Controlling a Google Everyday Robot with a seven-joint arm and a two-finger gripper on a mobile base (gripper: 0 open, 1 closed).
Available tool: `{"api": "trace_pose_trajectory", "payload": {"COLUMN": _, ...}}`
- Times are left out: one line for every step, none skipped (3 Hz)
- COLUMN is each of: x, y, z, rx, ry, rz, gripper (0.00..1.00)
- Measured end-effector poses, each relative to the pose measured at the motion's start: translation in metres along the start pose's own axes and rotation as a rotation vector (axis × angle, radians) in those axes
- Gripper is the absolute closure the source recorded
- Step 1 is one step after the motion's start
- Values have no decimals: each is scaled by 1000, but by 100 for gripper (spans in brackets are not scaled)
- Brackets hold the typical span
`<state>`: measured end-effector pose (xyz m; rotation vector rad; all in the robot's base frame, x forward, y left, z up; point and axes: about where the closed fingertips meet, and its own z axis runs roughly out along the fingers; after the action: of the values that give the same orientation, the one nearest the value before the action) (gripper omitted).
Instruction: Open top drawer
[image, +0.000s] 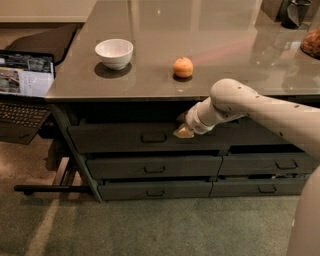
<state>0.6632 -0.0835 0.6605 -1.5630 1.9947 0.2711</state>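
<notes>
The top drawer (115, 138) is a wide dark grey front under the counter's edge, with a small dark bail handle (153, 137) at its centre. It stands out slightly from the drawers below it. My gripper (182, 126) is at the end of the white arm (260, 107), which reaches in from the right. It sits against the drawer front just right of the handle, a little above it. The fingertips are visible against the dark front.
On the grey counter (200, 45) stand a white bowl (114, 52) and an orange fruit (183, 67). Shorter grey drawers (155, 167) lie below. An open laptop (22, 85) sits at the left, and a black bar (55, 188) lies on the carpet.
</notes>
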Motion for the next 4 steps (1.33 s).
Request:
{"api": "trace_pose_trajectory", "payload": {"x": -1, "y": 0, "z": -1, "rx": 0, "ry": 0, "rz": 0, "gripper": 100}}
{"api": "trace_pose_trajectory", "payload": {"x": 5, "y": 11, "z": -2, "rx": -18, "ry": 0, "rz": 1, "gripper": 82}}
{"api": "trace_pose_trajectory", "payload": {"x": 2, "y": 10, "z": -5, "rx": -18, "ry": 0, "rz": 1, "gripper": 58}}
{"api": "trace_pose_trajectory", "payload": {"x": 5, "y": 16, "z": -7, "rx": -28, "ry": 2, "rz": 0, "gripper": 35}}
